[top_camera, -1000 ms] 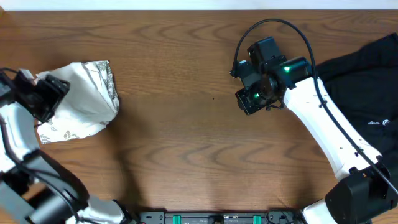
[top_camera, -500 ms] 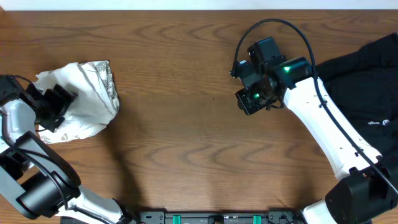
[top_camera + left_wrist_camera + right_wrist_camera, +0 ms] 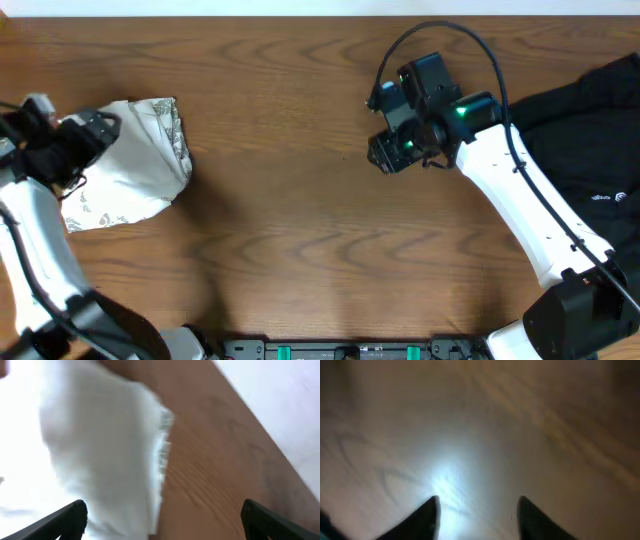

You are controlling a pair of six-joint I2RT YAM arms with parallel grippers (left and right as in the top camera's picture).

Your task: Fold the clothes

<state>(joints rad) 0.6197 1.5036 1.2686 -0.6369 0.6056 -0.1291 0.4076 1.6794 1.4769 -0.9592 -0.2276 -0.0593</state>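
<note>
Quick update from us: both arms just let go of whatever they were doing. The left gripper has swung out to its widest. Its 2 fingers sit at the far corners of the wrist view with nothing between them, and it hovers right at the edge of the folded white fern-print cloth. That cloth sits in the same spot on the left of the brown wooden table as a second ago, and it hasn't come unfolded.

The right gripper was nearly shut a moment back. Now its jaws stand partly apart over bare wood, holding nothing, and its head has twisted a bit.

The crumpled black garment with a small white logo lies untouched at the right edge.

The catch is that the white T-shirt with the pixel computer graphic doesn't show up in any of our 3 views. We reckon 1 piece is parked and both hands are free for the next pick, but we can't say where that shirt is.
</note>
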